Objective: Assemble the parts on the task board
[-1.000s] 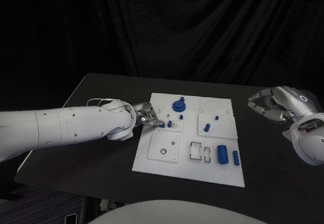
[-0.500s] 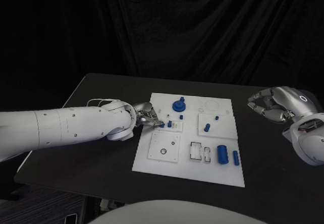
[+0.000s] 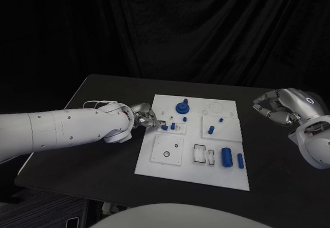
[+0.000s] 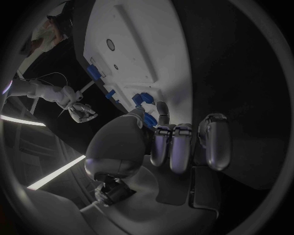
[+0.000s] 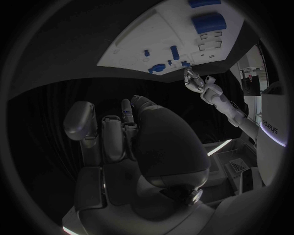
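My left hand sits at the left edge of the board, fingertips just above a small blue part there on the white plate. My right hand hovers over the desk off the board's far right corner, fingers curled in on nothing. More blue parts lie across the board.

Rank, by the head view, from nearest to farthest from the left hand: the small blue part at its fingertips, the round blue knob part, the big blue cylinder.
From the left hand:
1. Small blue part, at its fingertips, board's left edge.
2. Round blue knob part, board's far side.
3. Big blue cylinder, board's near right.
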You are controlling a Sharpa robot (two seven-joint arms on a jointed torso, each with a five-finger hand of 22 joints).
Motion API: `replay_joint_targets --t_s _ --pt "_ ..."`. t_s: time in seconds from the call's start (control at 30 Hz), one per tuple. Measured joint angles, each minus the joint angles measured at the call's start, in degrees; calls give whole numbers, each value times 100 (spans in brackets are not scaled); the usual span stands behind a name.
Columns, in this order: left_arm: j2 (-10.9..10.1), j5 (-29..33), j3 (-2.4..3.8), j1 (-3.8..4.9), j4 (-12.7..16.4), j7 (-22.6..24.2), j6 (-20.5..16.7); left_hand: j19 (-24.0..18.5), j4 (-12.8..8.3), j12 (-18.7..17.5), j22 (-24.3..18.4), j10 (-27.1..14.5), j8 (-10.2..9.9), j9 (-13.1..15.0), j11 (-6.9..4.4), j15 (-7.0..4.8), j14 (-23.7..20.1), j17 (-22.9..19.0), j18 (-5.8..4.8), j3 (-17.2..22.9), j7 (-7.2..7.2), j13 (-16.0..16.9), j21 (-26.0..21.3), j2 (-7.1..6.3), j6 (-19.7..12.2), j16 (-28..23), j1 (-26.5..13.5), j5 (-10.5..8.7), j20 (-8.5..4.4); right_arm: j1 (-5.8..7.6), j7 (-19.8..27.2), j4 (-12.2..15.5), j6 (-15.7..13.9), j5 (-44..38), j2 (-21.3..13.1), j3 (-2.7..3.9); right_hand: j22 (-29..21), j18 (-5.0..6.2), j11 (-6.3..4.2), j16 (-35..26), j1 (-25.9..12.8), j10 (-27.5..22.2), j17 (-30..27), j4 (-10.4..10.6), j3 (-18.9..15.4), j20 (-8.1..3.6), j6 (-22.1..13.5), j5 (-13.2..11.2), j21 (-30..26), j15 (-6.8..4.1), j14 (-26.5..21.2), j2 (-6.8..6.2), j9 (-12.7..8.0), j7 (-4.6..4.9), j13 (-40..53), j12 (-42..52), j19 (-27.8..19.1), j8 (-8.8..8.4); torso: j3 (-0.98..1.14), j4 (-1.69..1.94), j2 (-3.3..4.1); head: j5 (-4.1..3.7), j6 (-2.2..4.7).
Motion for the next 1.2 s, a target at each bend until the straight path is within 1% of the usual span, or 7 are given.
replay_joint_targets --t_s 0.07,0.17,0.4,0.5,0.73,1.0,1.2 --pt "-21 0 0 0 0 -1 -19 0 17 0 0 0 127 0 0 0 0 0 0 -181 0 0 0 48 -61 0 -135 -49 0 -2 -1 0 0 0 -1 0 2 0 0 0 0 0 0 0 0 0 0 0 0 0 0 0 0 0 0 0 0 0 0 0 0 0 0" --pt "-33 0 0 0 -4 -7 -29 0 19 0 0 0 206 0 0 0 0 0 0 -307 21 0 0 89 -79 0 -187 -101 0 -9 -1 0 1 0 -2 0 5 0 0 0 0 0 0 0 0 0 0 0 0 0 0 0 0 0 0 0 0 0 -1 0 0 3 0" --pt "-1 1 0 0 -53 -48 13 0 17 0 -1 0 206 0 0 0 0 0 -1 -341 15 0 0 87 -117 0 -186 -105 0 -25 -4 2 2 0 -7 0 4 0 0 0 0 0 0 0 0 0 0 0 0 0 0 0 0 0 -1 0 0 0 -1 2 0 8 0" --pt "36 1 0 0 -88 -87 85 0 11 0 -1 0 206 0 0 0 0 0 0 -430 31 0 0 123 -192 0 -222 -167 0 -26 -5 3 3 0 -11 0 4 0 0 0 2 0 0 0 0 0 0 0 0 0 0 -2 0 0 -1 0 0 0 -2 3 0 3 0" --pt "108 1 0 0 -173 -158 315 -21 -19 0 -1 14 206 -1 14 0 0 0 0 -511 55 0 -67 123 -298 0 -222 -168 20 -27 -9 4 3 0 -14 0 3 0 0 0 22 0 0 0 0 0 0 0 0 0 0 -22 0 0 -1 0 0 0 -4 4 1 -12 0" --pt "168 1 22 7 -257 -182 483 -56 10 0 -1 12 70 12 54 34 9 0 0 -656 93 0 -119 123 -397 0 -222 -198 55 -28 -14 5 5 0 -13 0 3 0 0 0 22 0 0 0 0 0 0 0 0 0 0 -22 0 0 -1 0 0 0 -4 1 0 -4 0" --pt "191 1 29 16 -270 -168 535 -82 16 0 -2 0 -65 -50 83 63 22 0 0 -911 124 0 -136 185 -427 0 -283 -338 81 -31 -18 4 8 0 -12 0 2 0 0 0 22 0 0 0 0 0 0 0 0 0 0 -22 1 0 -2 0 0 0 -2 -1 0 1 0"
